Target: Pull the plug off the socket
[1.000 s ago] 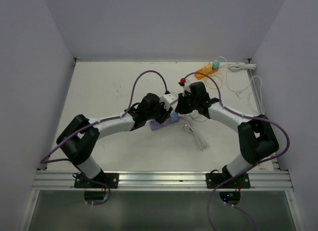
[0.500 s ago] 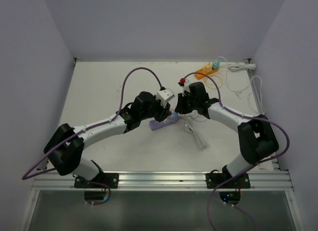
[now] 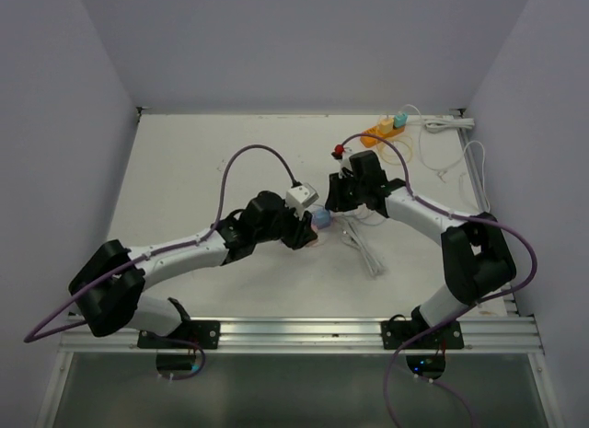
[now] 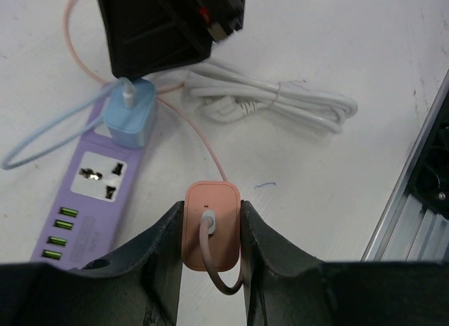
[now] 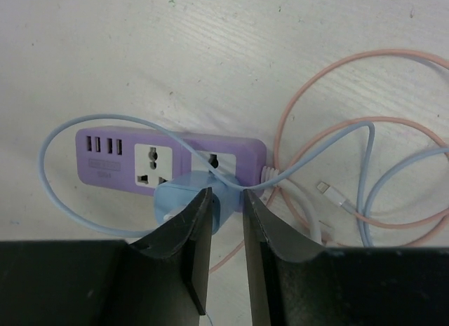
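My left wrist camera shows what the overhead one hides: my left gripper (image 4: pixel 212 208) is clamped on the pink plug (image 4: pixel 212 235), one finger flat on each of its sides, with its pink cord (image 4: pixel 203 147) looping out of the plug's back and running off ahead. The plug is clear of the purple power strip (image 4: pixel 77 207), which lies ahead of those jaws and off to one side. The strip's nearer socket (image 4: pixel 98 180) is bare. The farther socket holds a blue plug (image 4: pixel 131 114), right under the black bulk of my right arm's end. From above, my left arm covers almost all of this, and only the blue plug (image 3: pixel 319 216) and part of the pink one peek out between my two wrists. My right wrist camera gives the strip (image 5: pixel 168 161) lengthwise. There my right gripper (image 5: pixel 224 196) has its jaws drawn nearly together, a thin slit between them with nothing seen in it, and the tips sit directly over the blue plug (image 5: pixel 175 200). Pink and blue cords lie coiled beyond the strip's end. Past the left jaws lies a tied white cable (image 4: pixel 280 105), and on the opposite side from the strip runs the metal rail (image 4: pixel 414 193) at the table's edge. From above, bare table (image 3: pixel 202 161) stretches away behind my left arm, while the far corner beyond my right jaws is crowded by an orange power strip (image 3: pixel 385 127) and loose white cords.
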Motion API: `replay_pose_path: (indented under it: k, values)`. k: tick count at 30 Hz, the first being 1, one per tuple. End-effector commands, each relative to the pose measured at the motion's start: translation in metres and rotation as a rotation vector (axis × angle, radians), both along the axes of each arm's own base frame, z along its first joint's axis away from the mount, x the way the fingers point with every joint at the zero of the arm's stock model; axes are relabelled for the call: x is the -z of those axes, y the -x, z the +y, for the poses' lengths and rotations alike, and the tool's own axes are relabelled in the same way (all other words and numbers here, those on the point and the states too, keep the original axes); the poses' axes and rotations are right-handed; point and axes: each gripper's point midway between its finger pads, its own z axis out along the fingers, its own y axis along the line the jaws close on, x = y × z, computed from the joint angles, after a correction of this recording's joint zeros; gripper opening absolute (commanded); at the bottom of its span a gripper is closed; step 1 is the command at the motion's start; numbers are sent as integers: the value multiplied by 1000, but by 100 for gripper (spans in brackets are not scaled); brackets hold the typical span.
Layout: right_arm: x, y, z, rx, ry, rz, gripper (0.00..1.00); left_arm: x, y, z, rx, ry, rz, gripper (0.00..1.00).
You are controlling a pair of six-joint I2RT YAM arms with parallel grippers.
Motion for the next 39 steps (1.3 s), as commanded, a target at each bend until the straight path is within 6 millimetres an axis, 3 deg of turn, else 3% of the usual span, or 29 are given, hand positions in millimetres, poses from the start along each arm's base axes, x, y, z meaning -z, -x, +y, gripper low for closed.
replay_pose_path:
  k: [1, 4, 11, 13, 14, 16, 19, 24, 30, 35, 39]
  values:
    - [11, 17, -17, 33, 85, 80, 28, -4, 3, -20, -35, 71, -18, 0]
    - [-1, 15, -19, 48, 79, 44, 32, 10, 9, -34, -27, 27, -31, 2]
    - [-25, 15, -37, 117, 113, -34, 41, 19, 11, -65, -29, -2, -97, 7]
    - [-31, 17, -43, 134, 120, -53, 42, 33, 12, -72, -19, -35, -81, 9]
    - [-32, 18, -44, 139, 126, -60, 42, 26, 10, -82, -14, -26, -88, 9]
    - [-36, 20, -50, 155, 136, -72, 42, 42, 10, -85, -18, -84, -75, 12]
    - [-39, 21, -60, 191, 162, -94, 42, 45, 12, -94, -26, -114, -70, 16]
    - [-42, 21, -75, 255, 200, -117, 43, 40, 18, -99, -45, -127, -82, 39]
    - [-49, 21, -84, 299, 207, -131, 43, 32, 26, -106, -21, -103, -63, 59]
    - [-54, 24, -90, 320, 215, -144, 43, 21, 28, -107, -22, -77, -56, 72]
    - [-59, 26, -93, 330, 213, -155, 43, -3, 30, -104, -39, -18, -54, 79]
